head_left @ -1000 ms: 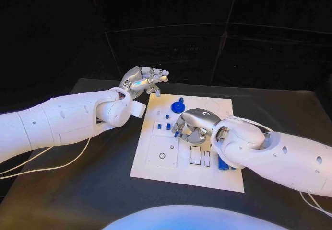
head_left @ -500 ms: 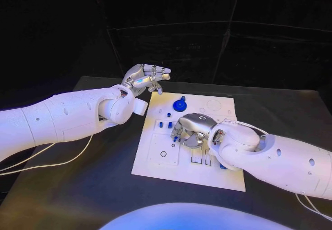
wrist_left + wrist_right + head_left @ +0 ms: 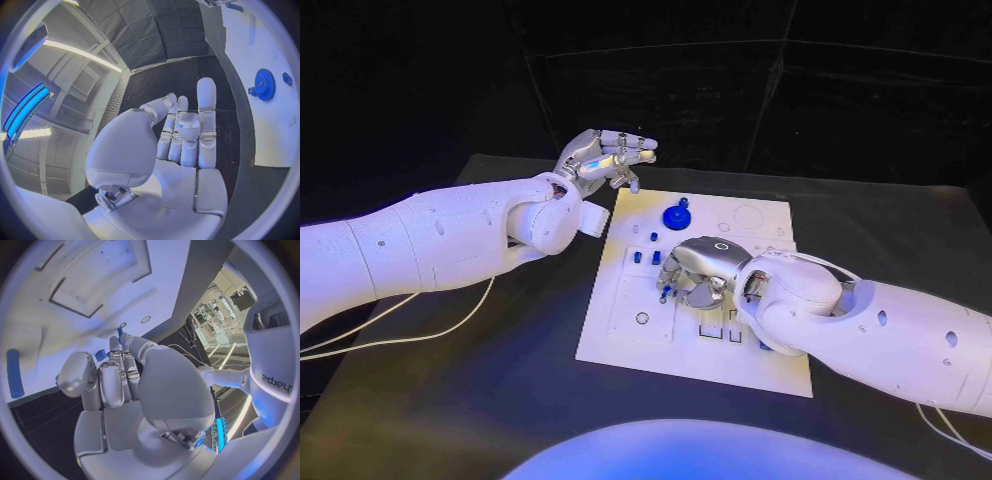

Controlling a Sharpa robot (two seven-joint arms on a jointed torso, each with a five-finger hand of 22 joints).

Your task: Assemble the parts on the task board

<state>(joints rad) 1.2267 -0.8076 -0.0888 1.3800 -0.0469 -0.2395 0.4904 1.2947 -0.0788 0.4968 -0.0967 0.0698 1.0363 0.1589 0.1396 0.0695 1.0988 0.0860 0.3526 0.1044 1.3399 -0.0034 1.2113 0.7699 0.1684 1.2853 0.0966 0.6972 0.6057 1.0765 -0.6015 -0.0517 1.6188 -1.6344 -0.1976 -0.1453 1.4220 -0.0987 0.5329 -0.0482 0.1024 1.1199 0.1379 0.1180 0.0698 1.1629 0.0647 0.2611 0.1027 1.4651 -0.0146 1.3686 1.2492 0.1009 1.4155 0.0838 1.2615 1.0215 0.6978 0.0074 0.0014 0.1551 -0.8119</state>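
A black table (image 3: 473,400) stands below a thin white cable (image 3: 401,340) (looped near its left side).

Right hand (image 3: 701,270) crowds task board (image 3: 629,345) centre; near-left corner free, blue gear (image 3: 675,216) stands at far edge.

Left hand (image 3: 606,160) raised, right hand (image 3: 698,268) lowered.

White task board (image 3: 625,340), blue parts (image 3: 675,217) on it
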